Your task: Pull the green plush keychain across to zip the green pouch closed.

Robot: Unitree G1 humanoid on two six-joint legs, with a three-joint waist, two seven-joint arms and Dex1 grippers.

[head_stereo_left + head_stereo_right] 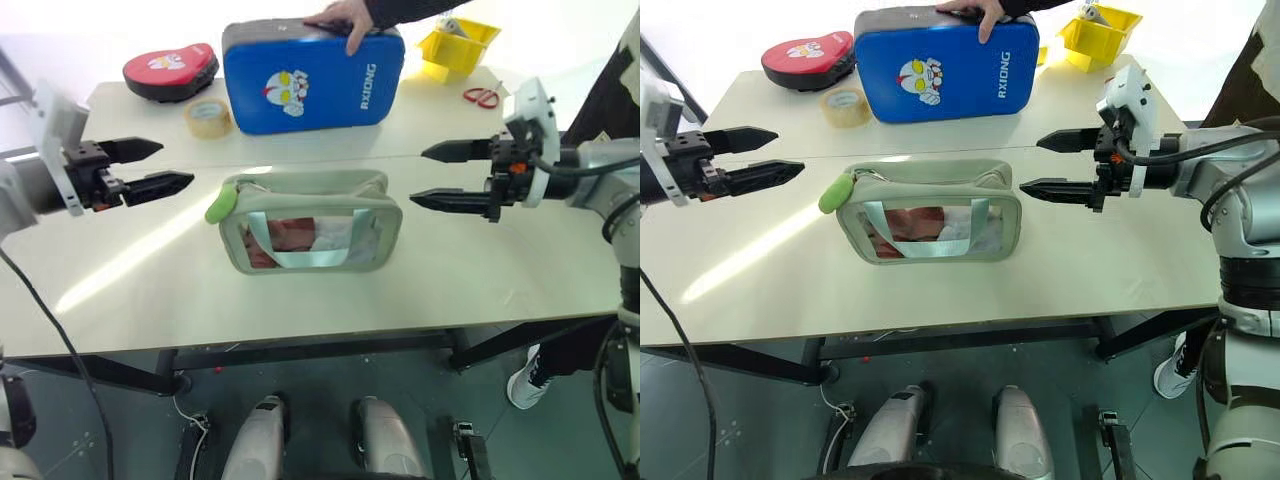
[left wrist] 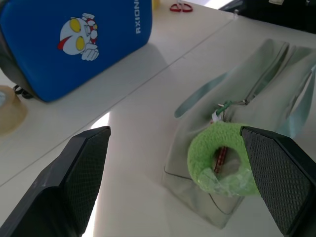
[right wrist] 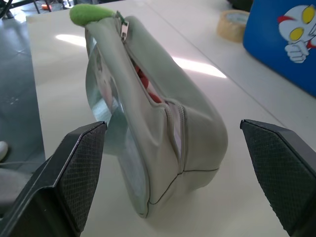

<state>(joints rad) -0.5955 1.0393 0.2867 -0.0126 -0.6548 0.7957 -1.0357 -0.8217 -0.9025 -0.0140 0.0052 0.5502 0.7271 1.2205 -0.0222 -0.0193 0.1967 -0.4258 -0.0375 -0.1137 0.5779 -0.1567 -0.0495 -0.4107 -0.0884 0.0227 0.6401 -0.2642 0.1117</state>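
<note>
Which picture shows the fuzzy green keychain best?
The left wrist view: the green plush keychain is close and large there, hanging at the end of the green pouch, between the open left gripper's fingers. The eye views show it small at the pouch's left end. The right wrist view shows it at the pouch's far end.

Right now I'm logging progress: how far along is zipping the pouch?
Nothing is done yet: the green pouch gapes along its top zipper, and the green plush keychain sits at its left end. Nothing is in hand: the left gripper and right gripper hover open, one off each end of the pouch. Still left: grasp the keychain and pull it across.
</note>
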